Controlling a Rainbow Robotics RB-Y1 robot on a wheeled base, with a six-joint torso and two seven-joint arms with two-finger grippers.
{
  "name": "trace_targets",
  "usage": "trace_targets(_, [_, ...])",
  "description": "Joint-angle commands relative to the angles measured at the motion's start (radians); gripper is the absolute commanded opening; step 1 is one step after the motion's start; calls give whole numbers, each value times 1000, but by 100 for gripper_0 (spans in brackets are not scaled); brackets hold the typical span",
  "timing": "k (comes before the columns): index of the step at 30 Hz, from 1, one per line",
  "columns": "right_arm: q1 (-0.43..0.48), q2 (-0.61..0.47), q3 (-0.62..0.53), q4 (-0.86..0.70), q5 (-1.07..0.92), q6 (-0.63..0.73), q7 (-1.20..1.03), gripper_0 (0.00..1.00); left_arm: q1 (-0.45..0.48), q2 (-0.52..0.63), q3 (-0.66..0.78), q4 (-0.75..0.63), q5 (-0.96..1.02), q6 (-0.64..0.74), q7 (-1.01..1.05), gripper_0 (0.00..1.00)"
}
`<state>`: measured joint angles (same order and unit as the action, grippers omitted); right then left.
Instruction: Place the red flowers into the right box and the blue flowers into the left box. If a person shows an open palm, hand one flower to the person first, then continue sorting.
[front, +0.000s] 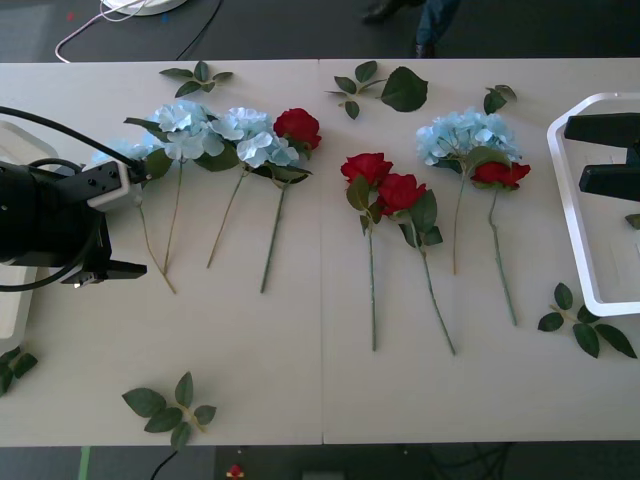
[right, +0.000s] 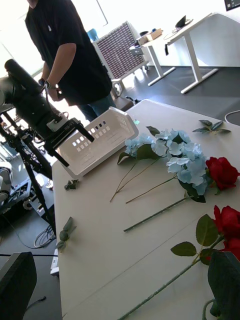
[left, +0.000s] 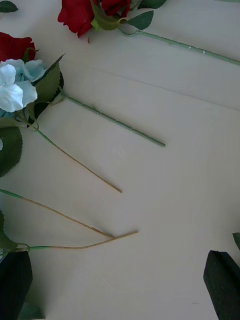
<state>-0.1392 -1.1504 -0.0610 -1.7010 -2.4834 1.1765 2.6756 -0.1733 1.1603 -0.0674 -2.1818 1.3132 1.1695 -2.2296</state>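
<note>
Your left gripper (left: 120, 280) hangs open over crossed blue flower (front: 190, 128) stems; grab two and both lift. Right gripper (front: 608, 153), also open, waits over the right box (front: 566, 200).

Front cam sits high above the arms, looking forward and down on the whole table (front: 300, 380) from well back. Left wrist cam looks almost straight down, close over the tabletop, stems spread just beyond its fingers (left: 15, 280). Right wrist cam is tilted up, looking low across the table from beyond its finger (right: 17, 280) into the room; both wrist views share the blue flowers (left: 15, 87) and red flowers (right: 222, 172) with front.
</note>
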Motion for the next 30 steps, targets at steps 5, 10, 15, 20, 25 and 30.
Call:
trace_targets(5, [49, -72, 7, 4, 4, 5, 30, 100, 51, -48, 17, 24, 12, -24, 19, 100])
trace_targets(10, [50, -78, 7, 8, 6, -24, 30, 100, -9, 38, 46, 37, 70, 30, 162, 100])
trace_targets(15, [52, -77, 7, -60, 130, -153, 30, 100, -101, 108, 46, 105, 89, 99, 554, 100])
trace_targets(20, [50, -75, 10, -106, 294, -265, -220, 100, -150, 117, 31, 169, 49, 139, 858, 100])
trace_targets(25, [50, -75, 10, -114, 492, -310, -568, 100, -252, 136, -83, 284, 44, 165, 1081, 100])
trace_targets(30, [21, -75, 72, -118, 682, -305, -942, 100, -390, 147, -299, 396, 35, 121, 1292, 100])
